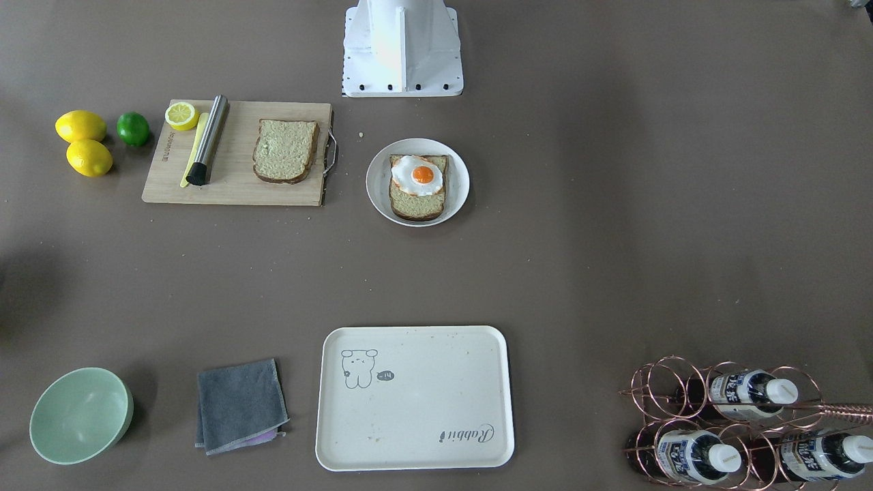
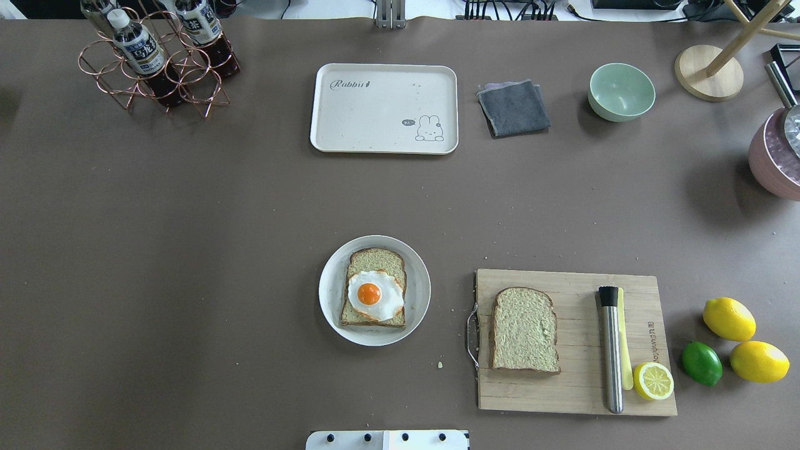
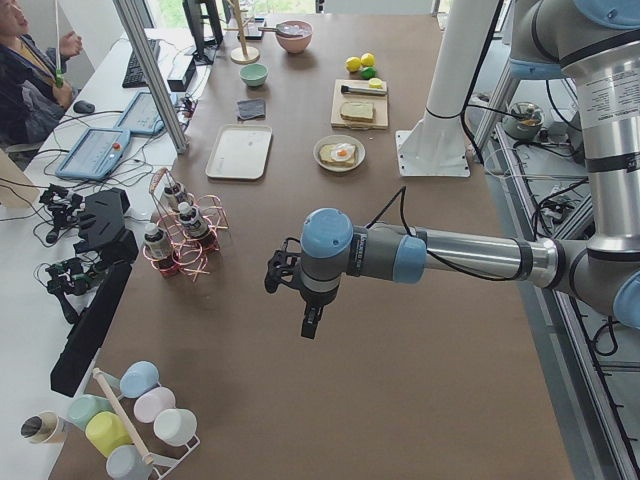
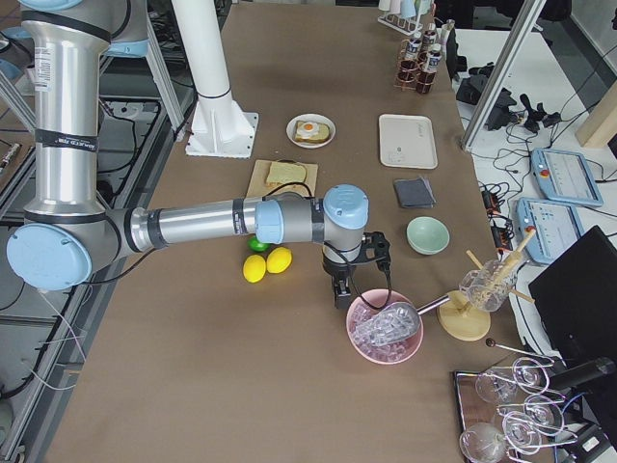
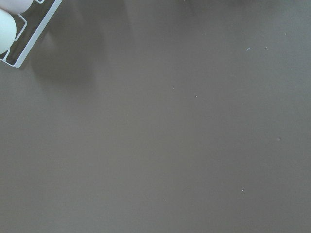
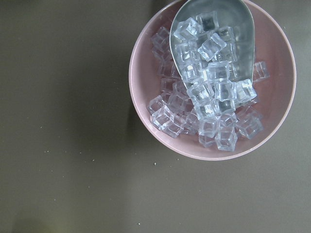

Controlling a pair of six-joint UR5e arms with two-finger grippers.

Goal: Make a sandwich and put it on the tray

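1 egg [image 2: 374, 295] on bread slice [image 2: 377, 261], on plate [image 2: 328, 290]

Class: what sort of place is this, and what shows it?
Likely a robotics lab staged as a kitchen: robot arm over the table, control tablets alongside, fried egg on bread.

"Rabbit" script, tray [image 2: 381, 106] (near one corner)

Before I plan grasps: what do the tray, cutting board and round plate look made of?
Tray: matte cream, faintly speckled, printed drawing; probably plastic or a fibre composite.
Cutting board: pale wood or bamboo, visible grain, with a shiny metal handle.
Plate: smooth glossy white; ceramic or melamine, cannot tell which.
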